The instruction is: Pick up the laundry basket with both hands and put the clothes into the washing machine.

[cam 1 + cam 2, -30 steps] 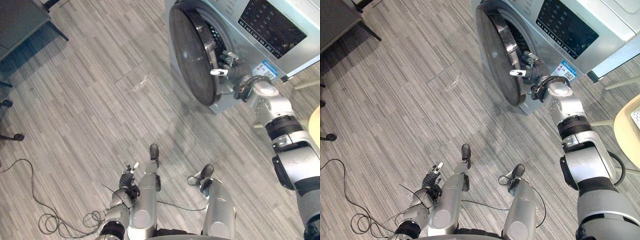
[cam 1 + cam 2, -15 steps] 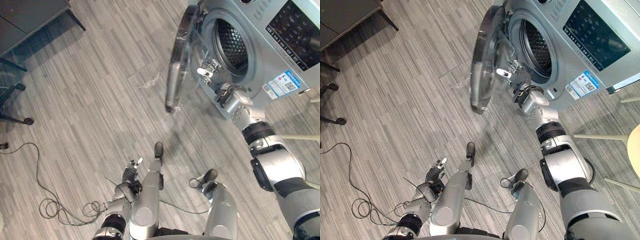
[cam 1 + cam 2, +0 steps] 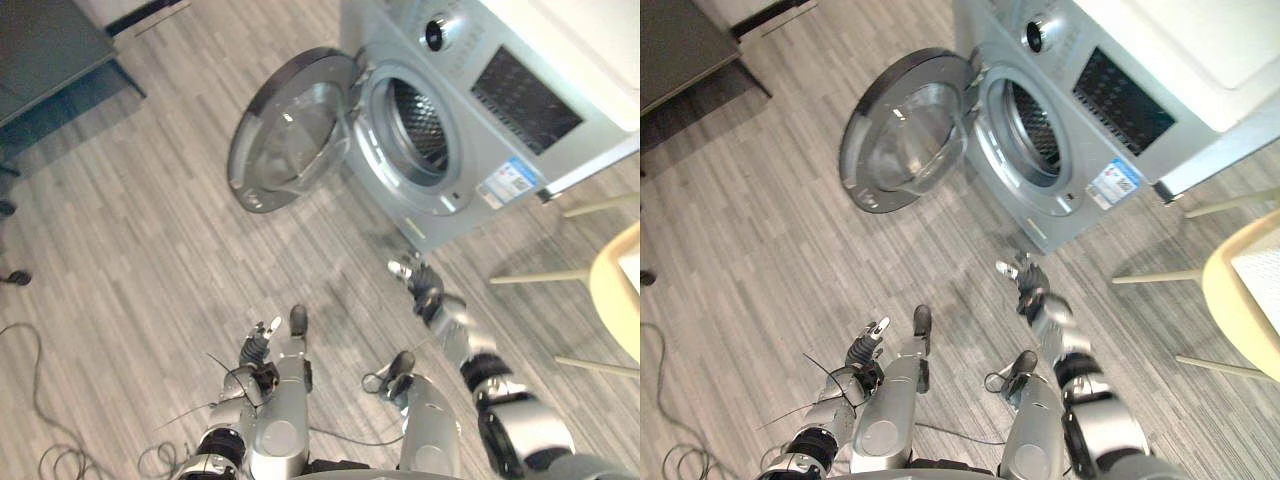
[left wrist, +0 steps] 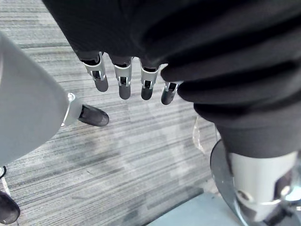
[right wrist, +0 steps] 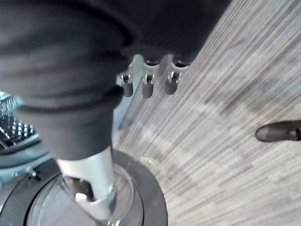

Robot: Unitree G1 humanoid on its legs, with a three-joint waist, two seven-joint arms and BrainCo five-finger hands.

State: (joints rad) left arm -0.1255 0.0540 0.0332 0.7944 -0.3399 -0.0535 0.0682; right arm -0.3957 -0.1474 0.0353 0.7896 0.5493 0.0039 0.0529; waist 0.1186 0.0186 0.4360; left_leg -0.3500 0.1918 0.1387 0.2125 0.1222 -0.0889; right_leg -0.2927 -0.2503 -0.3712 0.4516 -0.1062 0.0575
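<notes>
The right hand (image 3: 416, 280), fingers loose and holding nothing, extends low before the silver front-loading washing machine (image 3: 468, 125), its round glass door (image 3: 290, 135) open; the left hand (image 3: 258, 350) hangs relaxed.

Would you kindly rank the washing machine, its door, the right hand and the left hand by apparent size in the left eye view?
1. washing machine
2. door
3. right hand and left hand: they look about alike, so I leave them unranked.

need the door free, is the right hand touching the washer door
Apart. In the left eye view the right hand is over the floor, with a stretch of floor between it and the open door.
</notes>
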